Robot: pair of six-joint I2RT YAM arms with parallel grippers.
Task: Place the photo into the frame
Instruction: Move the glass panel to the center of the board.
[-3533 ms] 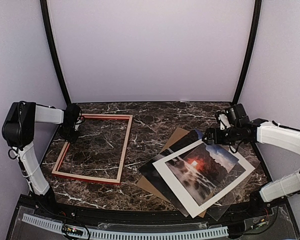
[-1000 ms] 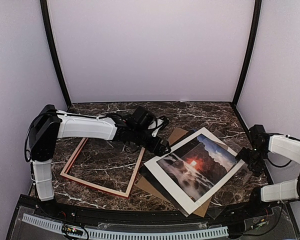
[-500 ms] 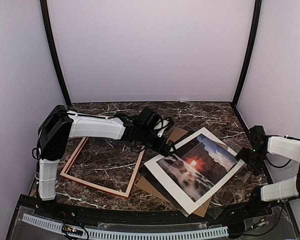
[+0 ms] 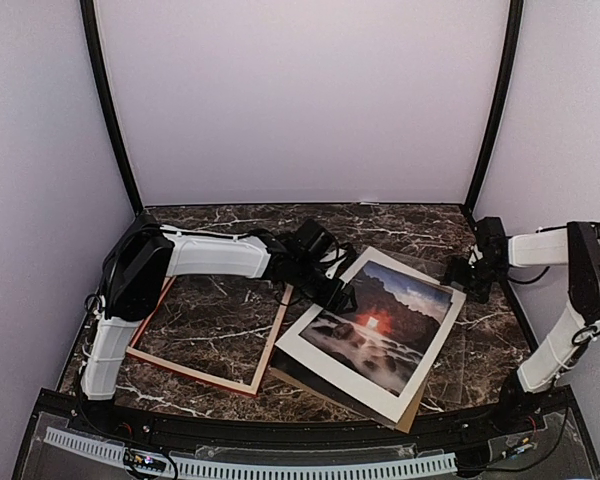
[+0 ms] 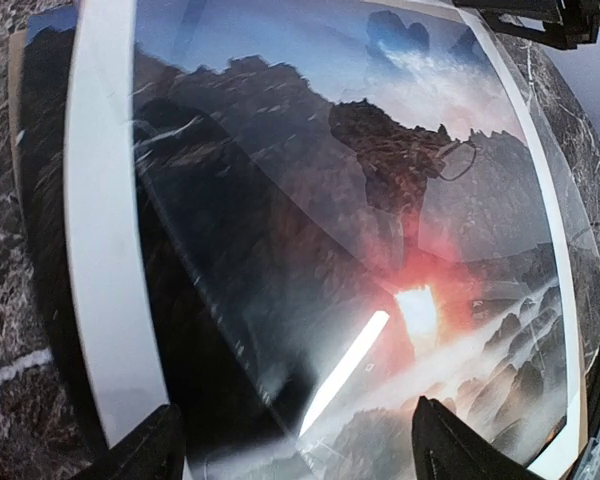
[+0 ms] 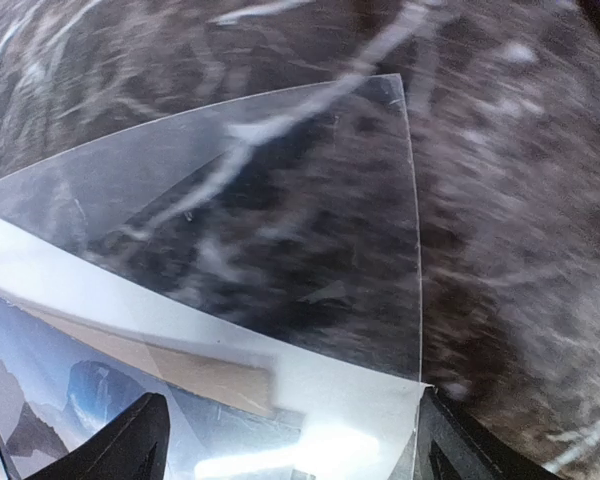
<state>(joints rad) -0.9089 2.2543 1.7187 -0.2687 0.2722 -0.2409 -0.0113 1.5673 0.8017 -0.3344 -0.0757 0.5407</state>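
Note:
The photo (image 4: 375,320), dark rocks around an orange-red sun glow, lies under a white mat (image 5: 105,250) on a tilted stack right of centre. It fills the left wrist view (image 5: 380,250). The frame (image 4: 271,340), with thin pale and red rails, lies flat on the marble at the left, its right rail close to the stack. My left gripper (image 4: 340,295) hovers over the stack's left edge, open (image 5: 300,455), fingers astride the picture. My right gripper (image 4: 460,272) is at the stack's far right corner, open (image 6: 300,450), over the mat's corner.
A clear sheet (image 6: 310,230) pokes out beyond the mat's corner onto the marble table (image 4: 210,320). A strip of brown backing board (image 6: 210,375) shows under the mat, and again at the stack's near corner (image 4: 412,412). Black posts and lilac walls close in the back and sides.
The stack has turned and slid left towards the frame. My right arm turned and came lower at the stack's far corner. My left gripper moved further right. The left jaws opened wide and the right jaws narrowed a little.

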